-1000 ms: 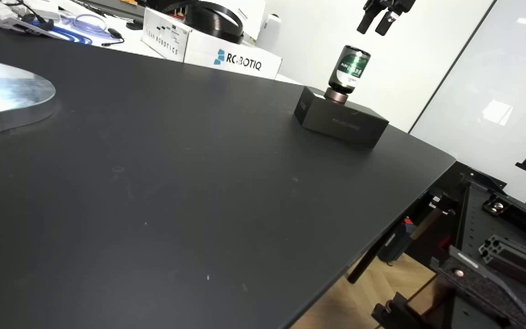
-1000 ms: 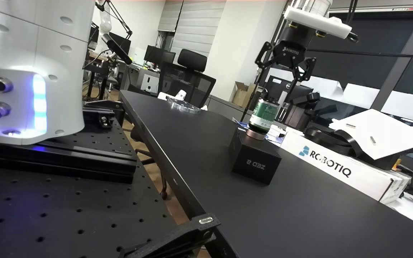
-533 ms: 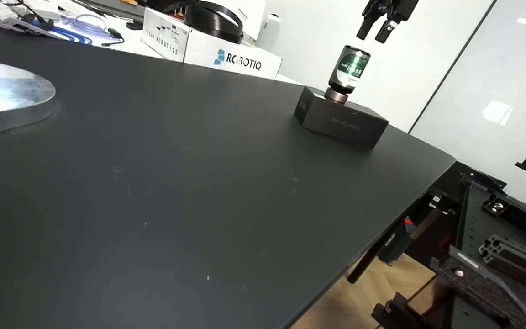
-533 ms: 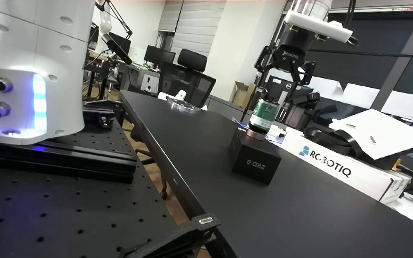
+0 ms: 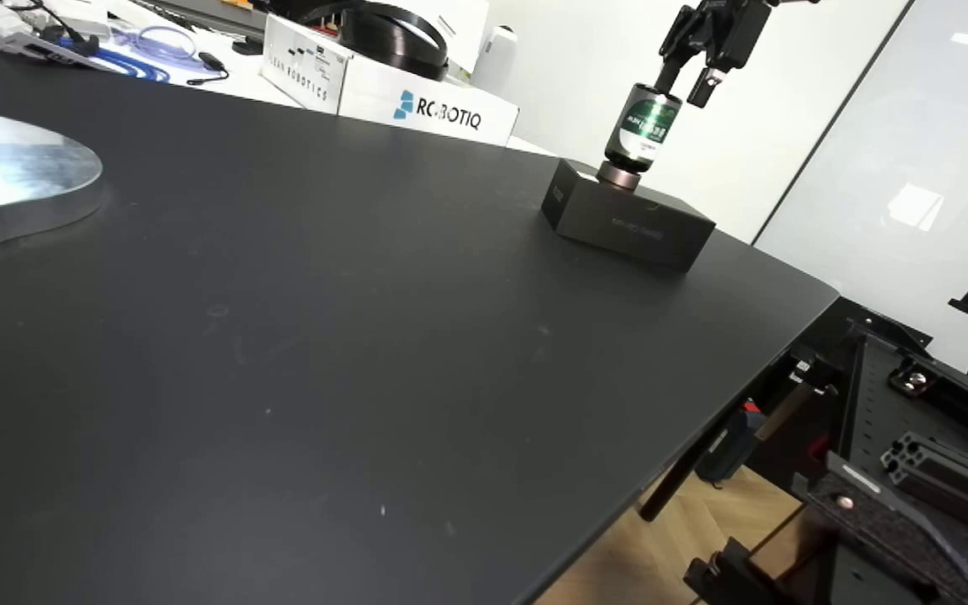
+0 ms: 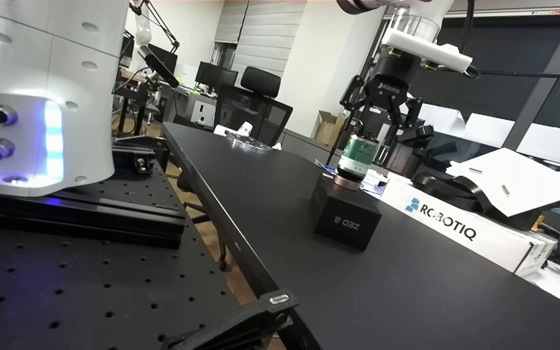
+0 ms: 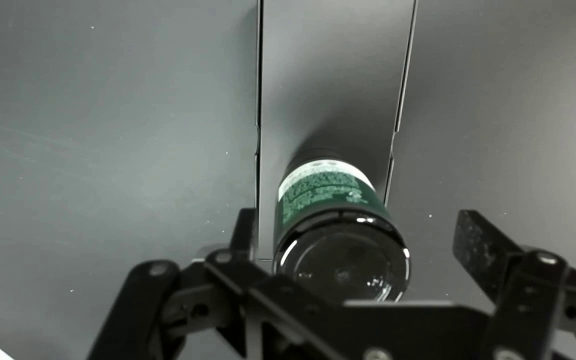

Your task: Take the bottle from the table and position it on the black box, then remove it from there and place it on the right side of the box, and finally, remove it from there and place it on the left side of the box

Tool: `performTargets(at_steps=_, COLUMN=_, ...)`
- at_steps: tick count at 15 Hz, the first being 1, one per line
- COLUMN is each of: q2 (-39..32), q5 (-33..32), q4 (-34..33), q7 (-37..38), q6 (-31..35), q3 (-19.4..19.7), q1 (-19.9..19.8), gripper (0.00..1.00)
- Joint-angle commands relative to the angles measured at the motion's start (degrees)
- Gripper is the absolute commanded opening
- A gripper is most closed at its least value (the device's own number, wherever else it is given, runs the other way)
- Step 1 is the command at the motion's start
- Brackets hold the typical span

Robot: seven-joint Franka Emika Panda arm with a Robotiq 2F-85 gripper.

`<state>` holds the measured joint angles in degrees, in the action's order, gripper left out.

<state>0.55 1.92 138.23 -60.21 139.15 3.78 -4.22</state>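
Gripper: loose, with its two fingers spread wide apart.
Bottle: just under the gripper, upside down, standing on its cap on top of the black box. In the wrist view it shows between the fingers. I cannot tell if a finger touches it.
Black box: below the gripper, lying flat on the counter.
Counter: under the gripper too, black and flat.
White box: well apart from the gripper, with blue and black marks.

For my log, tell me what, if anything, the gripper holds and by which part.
Nothing is held: the gripper is open, and the bottle stands on the black box.
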Motion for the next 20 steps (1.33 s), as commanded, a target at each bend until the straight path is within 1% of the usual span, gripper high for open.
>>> performTargets(at_steps=1, q2=-1.6, q5=-1.0, q4=-0.5, q7=2.6, q6=1.0, q3=-0.3, q1=0.4, gripper=1.0)
performTargets(at_steps=2, q2=-2.0, q5=-0.5, q4=-0.4, q7=2.3, q6=1.6, q3=-0.4, q1=0.5, gripper=1.0)
performTargets(at_steps=3, q2=-2.4, q5=-0.8, q4=-0.2, q7=2.1, q6=2.8, q3=-0.6, q1=0.5, gripper=0.75)
performTargets(at_steps=4, q2=-2.9, q5=-1.3, q4=0.1, q7=2.8, q6=4.7, q3=-0.7, q1=0.6, gripper=0.75)
performTargets(at_steps=8, q2=-3.8, q5=-1.3, q4=-0.2, q7=3.3, q6=6.7, q3=-1.1, q1=0.6, gripper=0.46)
performTargets(at_steps=10, q2=-3.1, q5=-0.8, q4=-0.4, q7=2.9, q6=6.3, q3=-1.1, q1=0.4, gripper=0.45)
performTargets(at_steps=13, q2=-2.3, q5=-0.2, q4=-1.3, q7=2.5, q6=5.7, q3=-0.6, q1=-0.3, gripper=0.45)
performTargets(at_steps=17, q2=-3.1, q5=0.4, q4=-3.5, q7=1.2, q6=5.3, q3=1.2, q1=-2.1, gripper=0.45)
performTargets(at_steps=20, q2=-5.1, q5=4.7, q4=-5.6, q7=-4.1, q6=5.6, q3=2.5, q1=-4.2, gripper=0.45)
